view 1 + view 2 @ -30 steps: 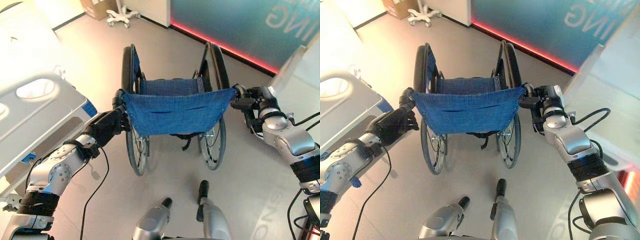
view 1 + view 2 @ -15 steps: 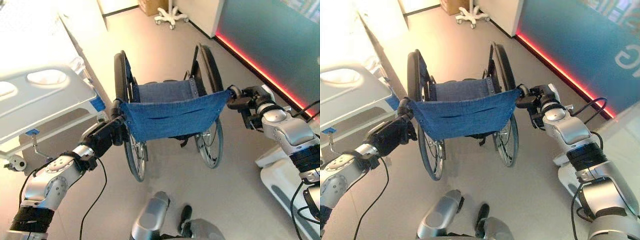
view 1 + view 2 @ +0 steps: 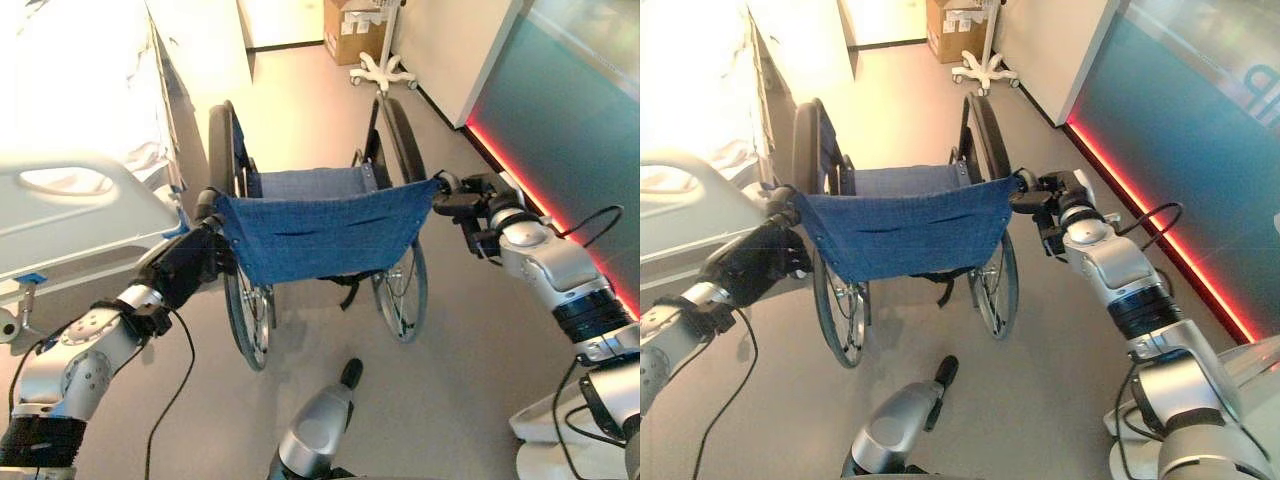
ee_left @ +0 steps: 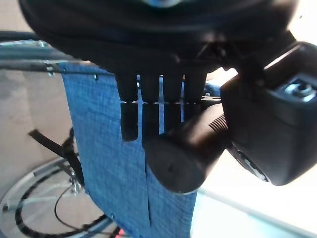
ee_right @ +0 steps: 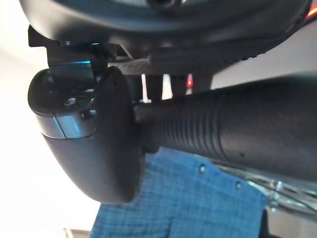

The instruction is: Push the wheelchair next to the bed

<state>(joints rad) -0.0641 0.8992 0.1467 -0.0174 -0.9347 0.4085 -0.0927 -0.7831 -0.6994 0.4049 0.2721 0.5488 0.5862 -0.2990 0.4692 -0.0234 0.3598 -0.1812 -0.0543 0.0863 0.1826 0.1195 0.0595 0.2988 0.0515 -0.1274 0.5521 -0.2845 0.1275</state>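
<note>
Left hand: the dark left hand (image 3: 190, 268) reaches forward from a bent silver-grey arm, its fingers (image 4: 151, 126) curled round the black ribbed left push handle (image 4: 190, 148) of the wheelchair.
Right hand: the dark right hand (image 3: 487, 215) reaches in from the other side, wrapped round the black ribbed right push handle (image 5: 233, 129).
Wheelchair: the black-framed wheelchair with a blue woven fabric backrest (image 3: 322, 235) stands upright on the pale grey floor (image 3: 470, 380), directly ahead between the two hands, its back towards the robot; a blue seat and two large spoked wheels show.
Bed: the white hospital bed with a pale plastic end panel (image 3: 70, 215) stands just beside the wheelchair's left wheel.
Far end: a white wheeled stand base (image 3: 383, 73) and a brown cardboard box (image 3: 350, 30).
</note>
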